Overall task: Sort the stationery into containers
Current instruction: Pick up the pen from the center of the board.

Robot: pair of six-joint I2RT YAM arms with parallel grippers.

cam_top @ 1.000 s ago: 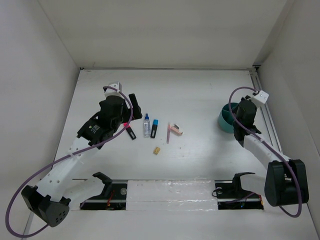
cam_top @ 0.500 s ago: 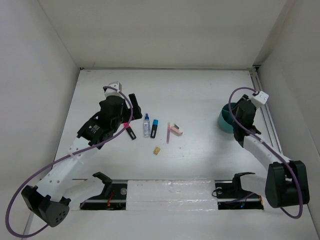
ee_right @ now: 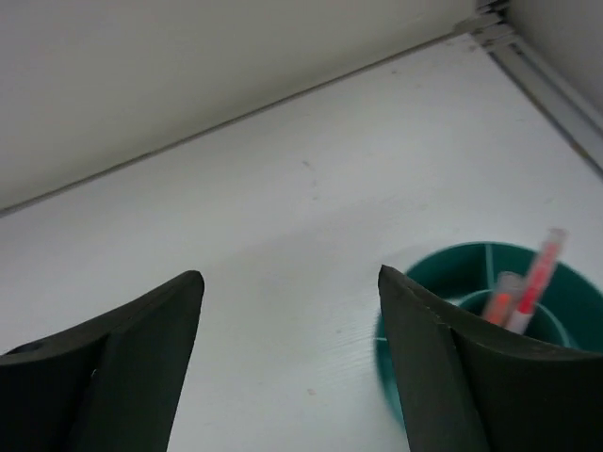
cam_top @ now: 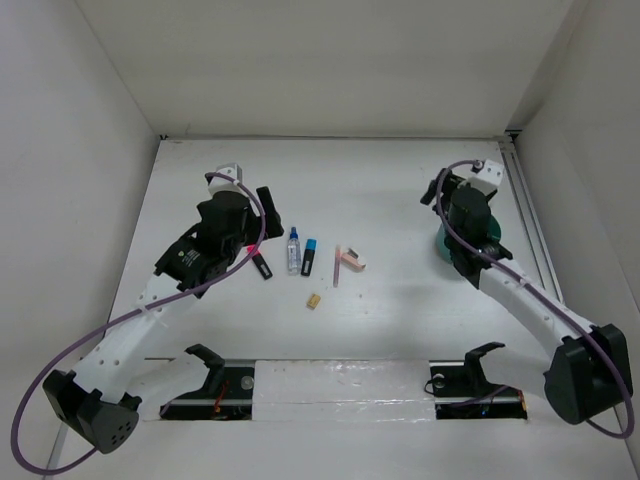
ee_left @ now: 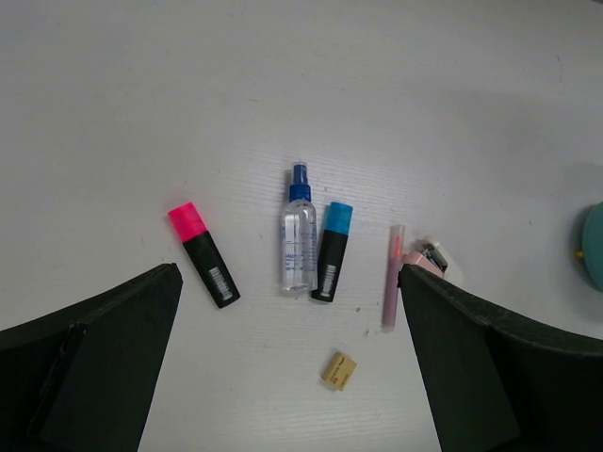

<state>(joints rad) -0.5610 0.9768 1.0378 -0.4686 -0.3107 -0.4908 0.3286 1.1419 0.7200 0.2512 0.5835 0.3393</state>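
2 markers [ee_left: 207, 264] lie lengthwise before the wide, empty left claw [cam_top: 268, 208], well apart from the right claw [ee_right: 290, 282], parted and empty by the cup [cam_top: 443, 245].

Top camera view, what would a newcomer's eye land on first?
In the middle of the table, a pink-capped marker, a clear bottle and a blue-capped marker lie side by side. At right, the teal cup, half hidden under the right arm, holds thin pencils.

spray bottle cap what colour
Dark blue; the bottle cap shows best in the left wrist view.
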